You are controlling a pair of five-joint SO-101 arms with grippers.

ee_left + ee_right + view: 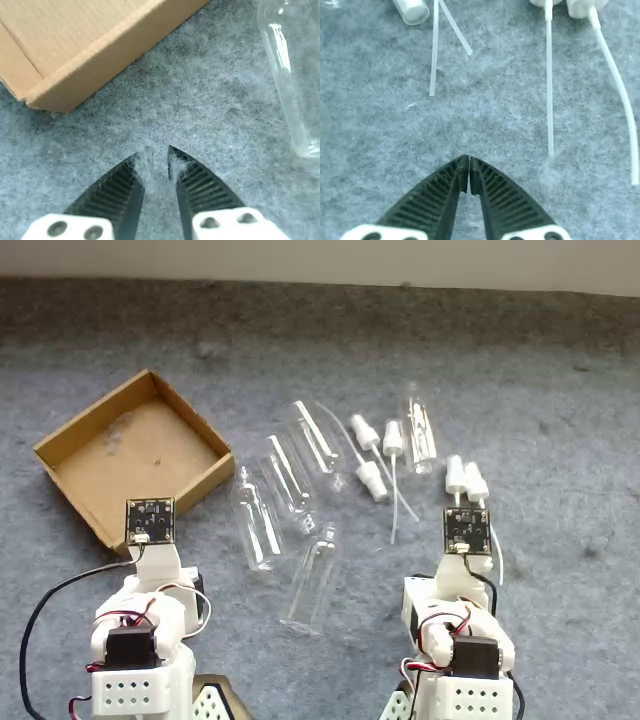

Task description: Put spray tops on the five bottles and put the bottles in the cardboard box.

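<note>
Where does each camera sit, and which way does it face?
High: fixed above, looking down on box, bottles, spray tops; left arm, right arm at near edge.
Left wrist: on left arm, past left gripper at box, bottle.
Right wrist: on right arm, past right gripper at spray tops.
Shared: high and left wrist both show box.

Light: soft and even across my bench point(560, 390) | shadows: I see faint, soft-edged ones at the foot of the cardboard box point(195, 485) | glare: white streaks along the clear bottles point(288, 478), strongest on one bottle point(282, 50).
</note>
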